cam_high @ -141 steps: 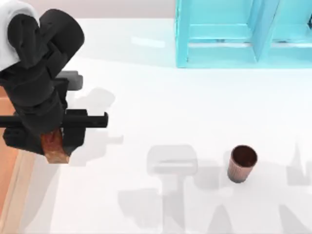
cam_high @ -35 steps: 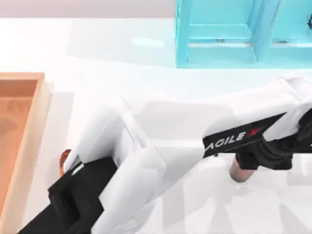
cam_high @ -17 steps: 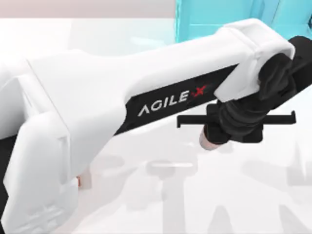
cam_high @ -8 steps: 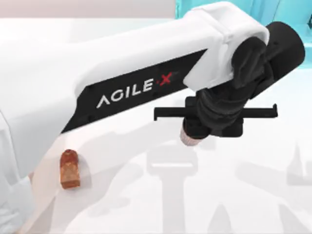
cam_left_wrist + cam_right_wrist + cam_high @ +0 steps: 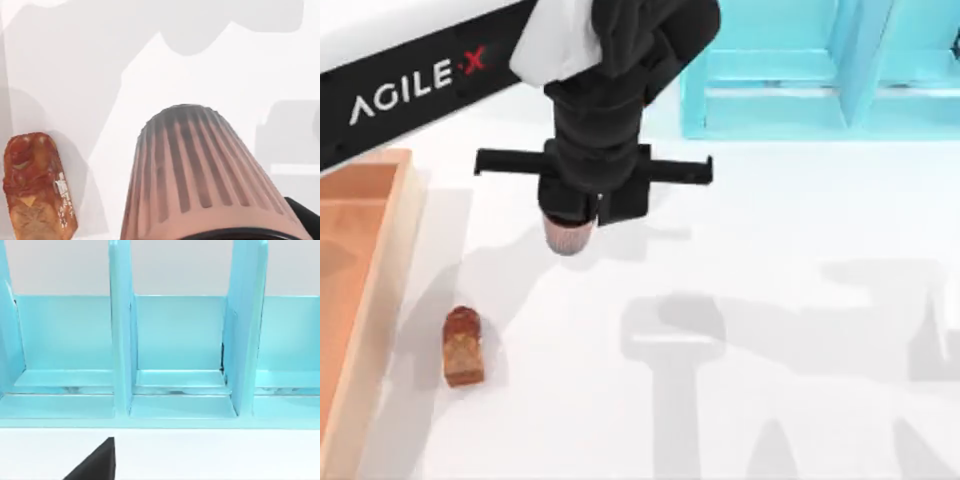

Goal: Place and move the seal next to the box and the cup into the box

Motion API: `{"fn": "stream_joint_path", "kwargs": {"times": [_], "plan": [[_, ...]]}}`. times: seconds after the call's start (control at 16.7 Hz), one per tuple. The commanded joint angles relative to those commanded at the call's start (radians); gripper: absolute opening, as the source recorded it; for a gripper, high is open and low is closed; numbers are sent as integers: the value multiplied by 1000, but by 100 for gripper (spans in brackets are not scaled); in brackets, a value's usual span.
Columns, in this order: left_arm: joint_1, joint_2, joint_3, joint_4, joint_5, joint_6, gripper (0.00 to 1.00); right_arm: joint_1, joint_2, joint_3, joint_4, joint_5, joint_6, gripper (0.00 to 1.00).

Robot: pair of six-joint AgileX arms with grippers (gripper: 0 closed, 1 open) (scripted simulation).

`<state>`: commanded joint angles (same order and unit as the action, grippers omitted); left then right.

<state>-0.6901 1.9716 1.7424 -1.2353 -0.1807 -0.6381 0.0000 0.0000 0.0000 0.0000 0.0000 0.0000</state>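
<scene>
Looking down from above, you see your left pincer (image 5: 570, 215) hanging over the white surface (image 5: 770, 300), closed on the cup (image 5: 568, 237). The cup's ribbed base pokes out below the black fingers, clear of the surface and well apart from the box (image 5: 380, 260), which lies along the top view's left edge with its pale wooden wall facing the cup. The left arm reaches in from the top view's upper left, its AgileX lettering showing on the black side panel.

The seal (image 5: 463, 346) lies on its side on the surface just beside the box wall, apart from it by a narrow strip of white, with its rounded end pointing toward the far side of the table. It sits nearer you than the cup and to the cup's left in the top view.

Your left wrist camera shows the cup (image 5: 205, 175) close up, ribs running along its tapered wall, with the seal (image 5: 36, 185) lying on the surface beyond it.

A turquoise shelf (image 5: 820, 70) stands at the far right of the surface. Your right wrist camera faces that shelf (image 5: 175, 355) and its upright dividers; whether the right pincer is open you cannot tell.
</scene>
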Motion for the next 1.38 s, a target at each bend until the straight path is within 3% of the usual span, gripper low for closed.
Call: {"fn": "stream_joint_path", "kwargs": {"times": [0.6,0.84,1.02,1.38], "plan": [[718,-345,-418,-54,154,695,0,0,0,0,0,0,0,100],[939,-459,-552,-64,202,909,0,0,0,0,0,0,0,100],[1023,-503,-603,-67,221,991,0,0,0,0,0,0,0,100],[1026,-502,-607,-64,220,999,0,0,0,0,0,0,0,100]]}}
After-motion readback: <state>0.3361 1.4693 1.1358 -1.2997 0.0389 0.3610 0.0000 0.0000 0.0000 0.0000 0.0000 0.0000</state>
